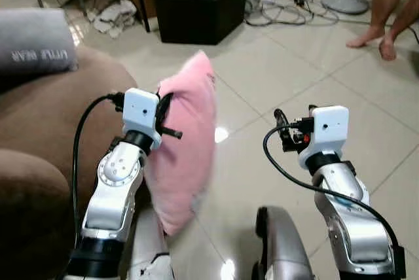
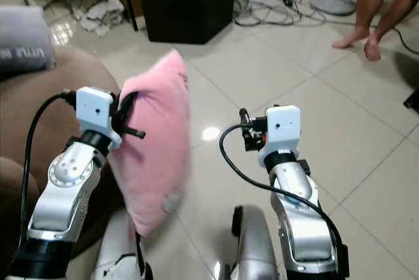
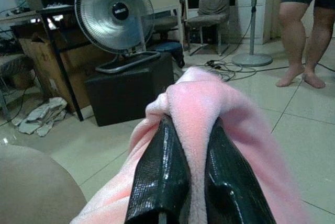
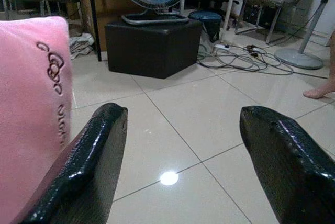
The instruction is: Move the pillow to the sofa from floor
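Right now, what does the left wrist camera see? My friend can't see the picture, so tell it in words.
Two black fingers of the left gripper pinch a fold of a soft pink pillow, jaws shut tight on it. Behind it stand a black box with a fan on top, a tiled floor, and a person's bare legs.

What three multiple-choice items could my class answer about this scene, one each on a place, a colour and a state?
1. Where is the pillow?
A. flat on the floor
B. held up beside the sofa
C. on the black box

2. What colour is the pillow?
A. pink
B. grey
C. brown

3. How do the right gripper's jaws stand?
A. shut on the pillow
B. shut on a cable
C. open, holding nothing

Answers: 1 B, the left gripper pinches its fabric and it hangs above the tiles. 2 A, every view shows it pink. 3 C, the right wrist view shows bare floor between the spread jaws.
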### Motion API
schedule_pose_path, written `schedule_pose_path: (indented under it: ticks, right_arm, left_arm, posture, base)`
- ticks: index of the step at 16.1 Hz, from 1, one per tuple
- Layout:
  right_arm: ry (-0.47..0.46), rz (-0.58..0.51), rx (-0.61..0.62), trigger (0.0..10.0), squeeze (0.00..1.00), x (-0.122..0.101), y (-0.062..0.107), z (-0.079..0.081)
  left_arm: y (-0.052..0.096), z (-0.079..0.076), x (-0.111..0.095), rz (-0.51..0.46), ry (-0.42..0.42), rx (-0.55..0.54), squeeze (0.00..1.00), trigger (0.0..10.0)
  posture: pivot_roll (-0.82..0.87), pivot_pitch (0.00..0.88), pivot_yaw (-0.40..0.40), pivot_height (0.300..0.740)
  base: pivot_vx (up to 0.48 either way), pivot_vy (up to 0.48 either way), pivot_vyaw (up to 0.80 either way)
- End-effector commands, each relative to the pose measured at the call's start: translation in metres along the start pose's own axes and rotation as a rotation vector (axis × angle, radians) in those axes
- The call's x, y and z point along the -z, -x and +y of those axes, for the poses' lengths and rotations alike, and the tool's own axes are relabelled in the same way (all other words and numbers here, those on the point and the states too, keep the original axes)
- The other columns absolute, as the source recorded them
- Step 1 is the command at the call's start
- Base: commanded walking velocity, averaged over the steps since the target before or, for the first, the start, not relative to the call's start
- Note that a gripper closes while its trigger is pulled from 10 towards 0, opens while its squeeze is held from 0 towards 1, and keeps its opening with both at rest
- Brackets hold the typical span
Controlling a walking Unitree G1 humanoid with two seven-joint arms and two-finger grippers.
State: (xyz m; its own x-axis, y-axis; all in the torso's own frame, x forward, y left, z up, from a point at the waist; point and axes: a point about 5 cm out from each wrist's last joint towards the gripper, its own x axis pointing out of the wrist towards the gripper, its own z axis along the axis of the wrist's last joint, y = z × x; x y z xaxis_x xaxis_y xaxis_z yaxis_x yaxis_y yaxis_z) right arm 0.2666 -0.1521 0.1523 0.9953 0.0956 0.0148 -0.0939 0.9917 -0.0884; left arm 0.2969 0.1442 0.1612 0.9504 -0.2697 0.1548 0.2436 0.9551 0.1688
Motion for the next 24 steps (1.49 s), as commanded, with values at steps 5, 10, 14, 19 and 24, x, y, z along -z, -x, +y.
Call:
schedule_pose_path:
  ticks: [5, 10, 14, 19, 24]
  right_arm:
    - [-0.001, 0.015, 0.026, 10.0, 0.0, -0.002, -0.001, -0.006]
    - [-0.002, 0.012, 0.01, 10.0, 0.0, -0.004, -0.004, -0.003]
    - [-0.004, 0.014, 0.001, 10.0, 0.0, -0.004, -0.004, -0.001]
    - [0.049, 0.036, 0.038, 10.0, 0.0, 0.001, -0.005, -0.004]
    - [0.086, 0.033, 0.002, 10.0, 0.0, 0.002, -0.005, 0.002]
  left_arm:
    - [-0.008, 0.0, -0.012, -0.024, -0.007, -0.02, 0.0, 10.0]
    - [-0.011, 0.004, -0.013, -0.021, -0.002, -0.055, 0.0, 10.0]
    - [-0.012, 0.003, -0.015, -0.023, 0.006, -0.056, 0.0, 10.0]
    - [-0.014, 0.004, -0.013, -0.015, 0.028, -0.059, 0.0, 10.0]
    - [-0.019, 0.005, -0.013, -0.01, 0.016, -0.065, 0.0, 10.0]
  posture:
    - [-0.06, 0.011, 0.038, 0.671]
    - [-0.06, 0.006, 0.033, 0.726]
    - [-0.06, 0.006, 0.034, 0.74]
    - [-0.06, 0.0, 0.031, 0.74]
    - [-0.06, 0.0, 0.036, 0.74]
  base:
    - [0.0, 0.0, 0.0]
    - [0.0, 0.0, 0.0]
    - [0.0, 0.0, 0.0]
    - [0.137, 0.0, 0.0]
    - [0.405, 0.0, 0.64]
